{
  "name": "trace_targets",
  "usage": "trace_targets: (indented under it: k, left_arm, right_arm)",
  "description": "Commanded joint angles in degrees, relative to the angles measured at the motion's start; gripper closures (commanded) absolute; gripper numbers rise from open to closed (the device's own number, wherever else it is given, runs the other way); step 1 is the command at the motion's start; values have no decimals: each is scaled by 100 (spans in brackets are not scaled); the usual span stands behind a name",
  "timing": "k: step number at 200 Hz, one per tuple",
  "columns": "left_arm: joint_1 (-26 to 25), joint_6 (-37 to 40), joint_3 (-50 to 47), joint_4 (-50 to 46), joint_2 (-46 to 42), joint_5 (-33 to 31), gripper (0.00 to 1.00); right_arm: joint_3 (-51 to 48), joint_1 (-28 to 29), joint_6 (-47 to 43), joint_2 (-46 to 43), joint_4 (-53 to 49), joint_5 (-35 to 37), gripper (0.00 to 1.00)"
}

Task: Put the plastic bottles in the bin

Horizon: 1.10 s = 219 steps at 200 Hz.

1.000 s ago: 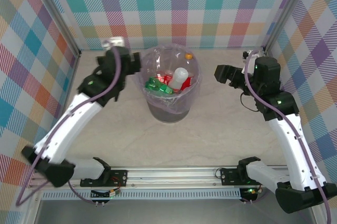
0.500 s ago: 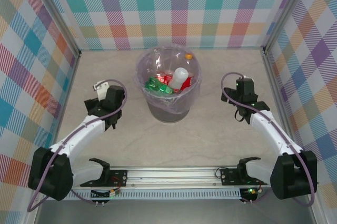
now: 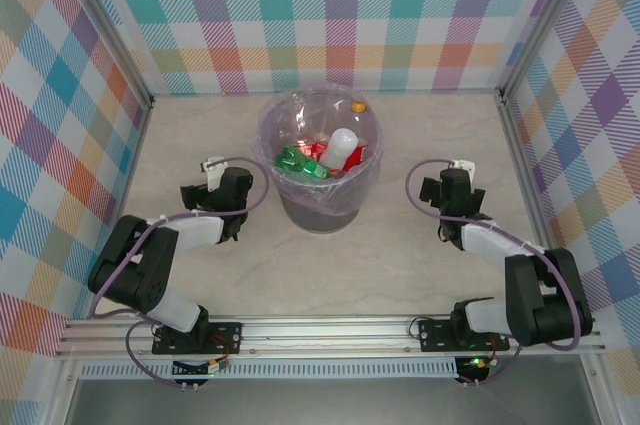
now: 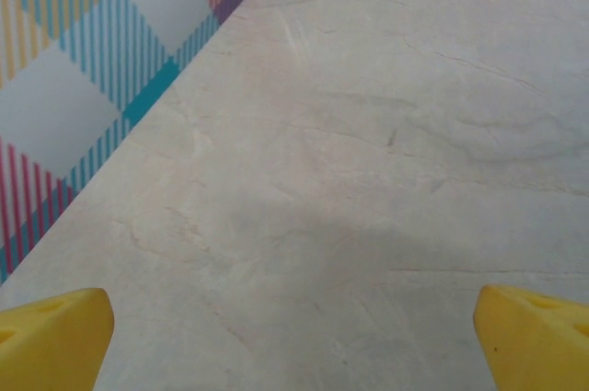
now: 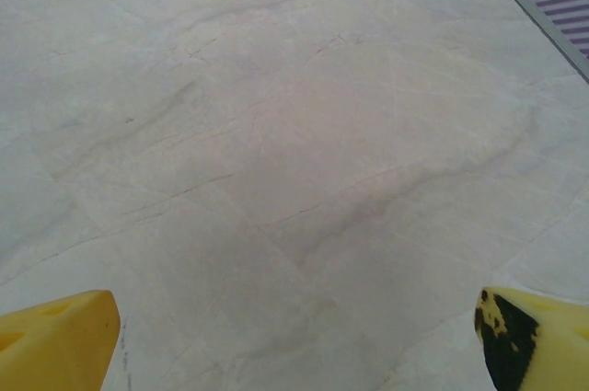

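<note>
**Bin** [image 3: 322, 213]: round and grey, lined with a lilac bag [image 3: 272, 135]. It stands upright at mid-counter, between the two arms.

**Plastic bottles** [image 3: 343, 148]: every one I can see lies inside the bin, heaped together. A white-capped one leans by a green bottle [image 3: 298, 163], with red labels between them. An orange cap [image 3: 358, 105] sits at the far rim. The bag's sheen hides the lower layer, so I cannot give a reliable count from here.

**Left gripper** [image 4: 294, 340]: released, its yellow fingers [image 4: 55, 336] spread wide with nothing between them. It hangs low over the pale counter [image 3: 400, 265], left of the bin.

**Right gripper** [image 5: 294, 340]: likewise released and unloaded. It is to the right of the bin and apart from it.

**Handling, by judgement:** these bottles should be light, thin-walled and smooth. They would likely dent under a hard squeeze and roll if nudged. The best hold looks to be across the middle of the body, or at the stiffer neck under the cap.

**Task assessment:** it appears complete, or nearly so.
</note>
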Motion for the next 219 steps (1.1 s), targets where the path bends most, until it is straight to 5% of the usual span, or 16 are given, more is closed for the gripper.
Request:
trace_targets:
  k: [1,32,67,185,198,207,219]
  left_arm:
    - [306,637,-304,1634,113,548,0]
    - [674,405,-474,1727,75,1366,0]
    - [742,476,-722,2053,-22,1855,0]
    - [841,496,-861,2216,-86,2292,0]
    - [879,467,-898,2260,-94,2366,0]
    - [917,445,-914,2285,-95,2451,0]
    - [931,452,-952,2346,-97,2489,0]
  right_arm:
    - [60,-33,-660,457,1393,19,1]
    - [-40,-125,-1189,1113,2672,-272,1]
    - [-414,-222,-1124,871,2974,-679,1]
    - [-677,-490,-1113,901,3410,-1575,1]
    - [-764,-532,-1153,1343,4146,-1567,1]
    - [-573,-545,-1061,1099,3305,-1691,1]
    - [-593,-583,-1051,1241,3629,-1655,1]
